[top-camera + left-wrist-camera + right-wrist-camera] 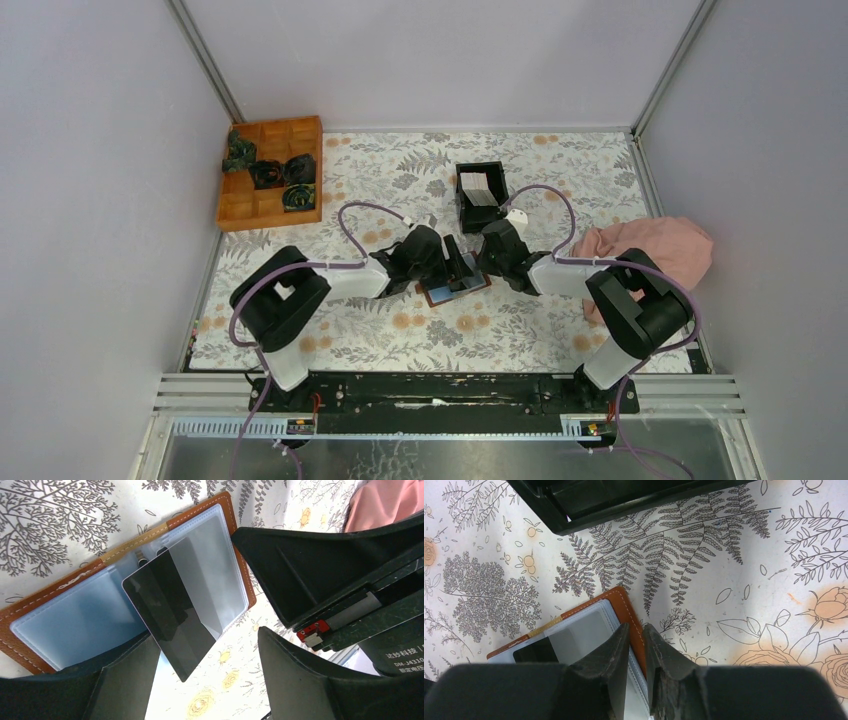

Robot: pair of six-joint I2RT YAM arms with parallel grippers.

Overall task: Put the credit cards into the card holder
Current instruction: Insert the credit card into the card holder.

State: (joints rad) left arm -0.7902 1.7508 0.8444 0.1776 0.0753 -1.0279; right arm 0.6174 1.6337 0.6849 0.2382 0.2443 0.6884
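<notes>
The card holder lies open on the flowered table between both grippers, brown leather with clear pockets. One of the credit cards, dark and glossy here, sits slanted, partly in the right pocket, with its lower corner sticking out. My left gripper is open around that corner, its fingers wide apart and a broad gap on the right side. My right gripper is shut on the card holder's right edge, the leather rim pinched between its fingers. More credit cards stand in a black box.
The black square box stands just behind the grippers. An orange wooden tray with dark items is at the back left. A pink cloth lies at the right by the right arm. Side walls close in the table.
</notes>
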